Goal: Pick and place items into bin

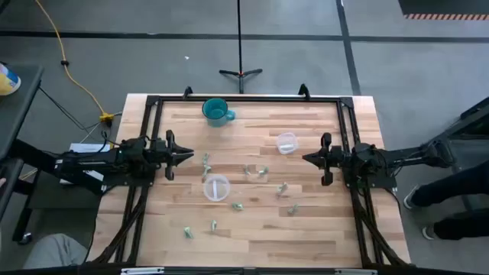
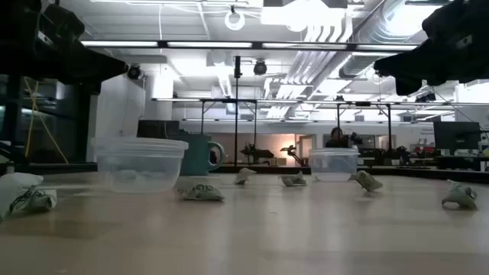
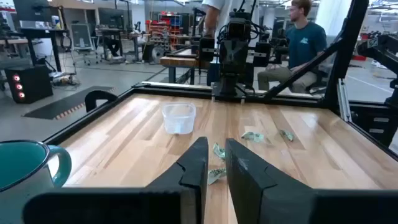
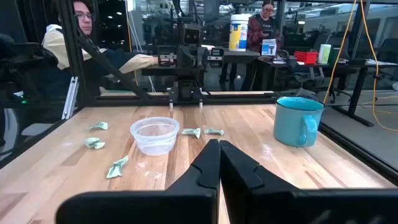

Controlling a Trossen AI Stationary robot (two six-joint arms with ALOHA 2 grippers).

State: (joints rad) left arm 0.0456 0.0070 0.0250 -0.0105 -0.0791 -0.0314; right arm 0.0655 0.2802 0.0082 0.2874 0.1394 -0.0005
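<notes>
We see nothing picked yet: items lie scattered mid-table, mostly from 3 to 7 o'clock of the near clear bin. Left gripper hovers at the table's 9 o'clock, fingers nearly together with a thin gap. Right gripper at 3 o'clock, fingers together, holding nothing. Second clear bin and teal mug sit toward 12 o'clock. Risks, we judge: pieces are tiny and puffy, so fingers may skid or pinch air; a light bin may shift if clipped
</notes>
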